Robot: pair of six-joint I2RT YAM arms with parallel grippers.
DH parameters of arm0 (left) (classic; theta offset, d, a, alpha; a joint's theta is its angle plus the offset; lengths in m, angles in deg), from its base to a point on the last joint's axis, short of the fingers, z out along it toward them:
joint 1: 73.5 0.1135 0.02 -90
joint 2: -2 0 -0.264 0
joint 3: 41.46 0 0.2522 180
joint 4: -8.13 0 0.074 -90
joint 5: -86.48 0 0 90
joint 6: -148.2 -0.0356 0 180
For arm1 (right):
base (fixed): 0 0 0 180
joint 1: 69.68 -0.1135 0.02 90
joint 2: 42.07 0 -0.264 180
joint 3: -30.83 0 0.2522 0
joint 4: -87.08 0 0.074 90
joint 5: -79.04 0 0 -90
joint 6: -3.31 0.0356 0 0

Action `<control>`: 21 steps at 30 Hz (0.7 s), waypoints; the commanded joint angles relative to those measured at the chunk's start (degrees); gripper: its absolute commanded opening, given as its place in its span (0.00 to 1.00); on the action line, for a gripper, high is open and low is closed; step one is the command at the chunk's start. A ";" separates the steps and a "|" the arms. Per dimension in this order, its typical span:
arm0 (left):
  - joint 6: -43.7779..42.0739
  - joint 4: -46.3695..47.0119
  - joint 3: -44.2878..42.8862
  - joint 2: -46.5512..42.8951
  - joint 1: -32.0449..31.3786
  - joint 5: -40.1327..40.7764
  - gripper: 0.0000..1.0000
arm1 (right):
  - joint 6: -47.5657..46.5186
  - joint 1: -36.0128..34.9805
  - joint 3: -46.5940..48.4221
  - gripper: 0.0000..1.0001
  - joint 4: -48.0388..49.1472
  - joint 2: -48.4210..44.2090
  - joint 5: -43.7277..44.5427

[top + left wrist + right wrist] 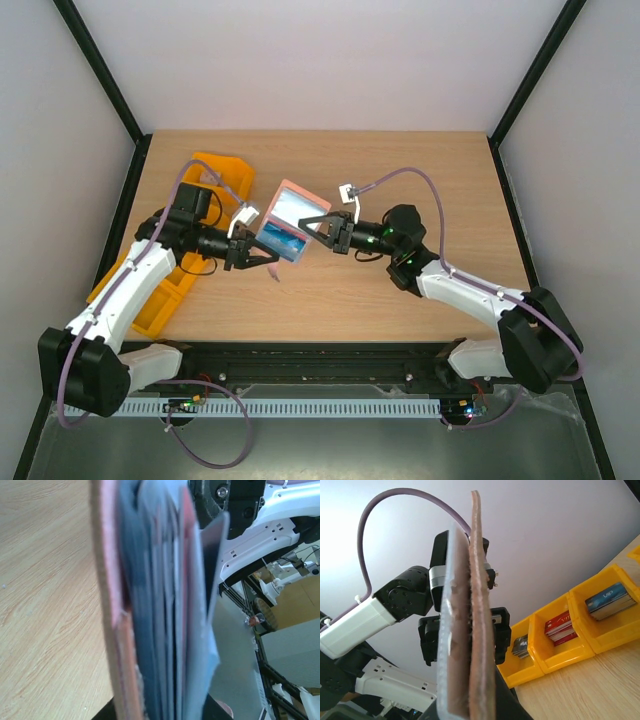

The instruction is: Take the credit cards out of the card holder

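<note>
The left gripper point(250, 257) is clamped on the lower left corner of the flat folding card holder point(290, 215), reddish-brown outside and grey-blue inside. The right gripper point(312, 226) pinches the holder's opposite, right edge. Between them the holder hangs off the light wooden table point(400, 170), opened out and tilted. Both wrist views see it edge-on as a sheaf of thin leaves. A teal patch on its lower inner face is probably the teal-green credit card point(284, 241) in its pocket. The pale card cannot be picked out. The holder looks light and limp, likely to flex or fold if only one side is held, so one arm should keep it firm near the pocket. A card should be stiff, thin and slick, best taken by whatever short edge stands proud of the pocket and drawn straight along the slot. A skewed pull could jam it or drag the holder from the other grip. To the left of the holder lie the orange plastic bins point(222, 172). The right wrist view shows three compartments, each with a small stack of cards point(610, 600): one bluish, one red and white, one dark.
</note>
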 commanded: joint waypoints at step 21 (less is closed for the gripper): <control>6.79 3.24 -2.97 -0.97 0.45 24.17 0.02 | -35.39 -1.34 14.61 0.57 -52.71 -7.49 -4.08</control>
